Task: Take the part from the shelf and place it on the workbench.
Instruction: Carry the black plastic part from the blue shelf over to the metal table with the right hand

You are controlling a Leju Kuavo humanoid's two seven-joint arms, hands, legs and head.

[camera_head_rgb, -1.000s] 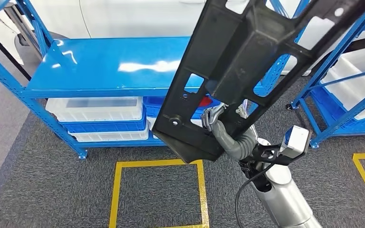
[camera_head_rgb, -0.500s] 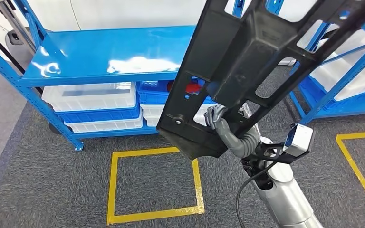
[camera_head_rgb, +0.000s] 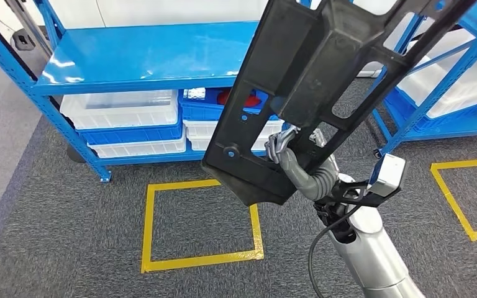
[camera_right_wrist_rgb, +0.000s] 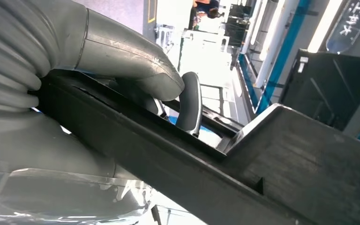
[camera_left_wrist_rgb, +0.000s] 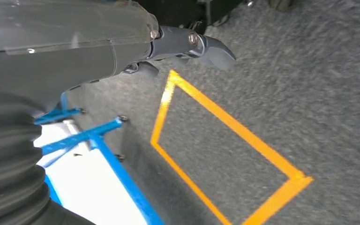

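Gripping the part (camera_head_rgb: 323,81) near its lower end, the right robot hand (camera_head_rgb: 284,151) has its fingers curled through one of the cut-outs; in the right wrist view the grey thumb (camera_right_wrist_rgb: 131,65) lies over a black rail of the part (camera_right_wrist_rgb: 243,173) and a darker finger (camera_right_wrist_rgb: 190,105) hooks round the far side. The part is held up in the air in front of the robot, tilted, its lower corner above the carpet (camera_head_rgb: 68,248) and its upper end cut off by the top edge of the head view.

The left robot hand (camera_left_wrist_rgb: 187,47) hangs over the carpet beside a yellow taped square (camera_left_wrist_rgb: 225,154); its thumb points outward with nothing in it, but the other fingers are mostly hidden, so I cannot tell how they lie.

Open floor lies below the part, marked by a yellow square (camera_head_rgb: 199,223), with a second marking (camera_head_rgb: 459,198) on the right. A blue shelf (camera_head_rgb: 136,53) stands beyond, its top board bare; white bins (camera_head_rgb: 124,115) and a blue bin (camera_head_rgb: 223,108) sit on the level beneath. Another blue rack (camera_head_rgb: 435,105) stands to the right, close behind the part.

The part is black, long and flat, with a raised box-like centre, several openings and a round hole near its lower corner. It hides much of the shelf behind it. A red object in the blue bin is too obscured to identify.
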